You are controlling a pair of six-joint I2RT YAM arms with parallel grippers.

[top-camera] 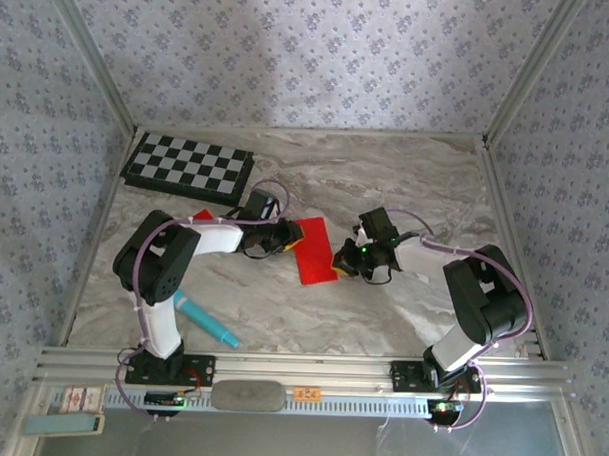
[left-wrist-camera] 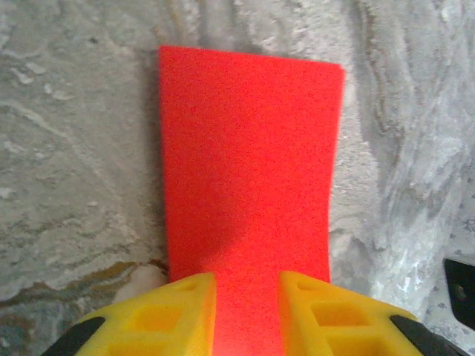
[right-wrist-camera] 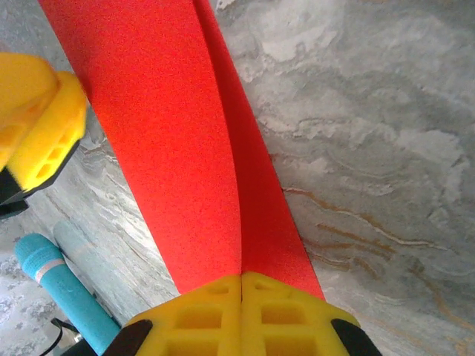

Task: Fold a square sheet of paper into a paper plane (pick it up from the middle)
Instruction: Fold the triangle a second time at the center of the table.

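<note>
The square sheet of paper (top-camera: 314,250) is bright red and lies on the marble table folded into a long rectangle (left-wrist-camera: 249,148). My left gripper (top-camera: 284,235) is at its back end. Its yellow fingers (left-wrist-camera: 182,311) stand apart, with the flat paper running under the gap between them (left-wrist-camera: 247,311). My right gripper (top-camera: 341,261) is at the opposite end, shut (right-wrist-camera: 242,285) on the paper's edge. From that pinch the paper (right-wrist-camera: 171,133) rises in a crease with two layers. A yellow finger (right-wrist-camera: 44,126) of the left gripper shows at the paper's far end.
A chequered board (top-camera: 187,167) lies at the back left. A small red scrap (top-camera: 201,215) sits behind the left arm. A teal pen (top-camera: 206,320) (right-wrist-camera: 67,285) lies near the left arm's base. Side walls and a metal rail bound the table.
</note>
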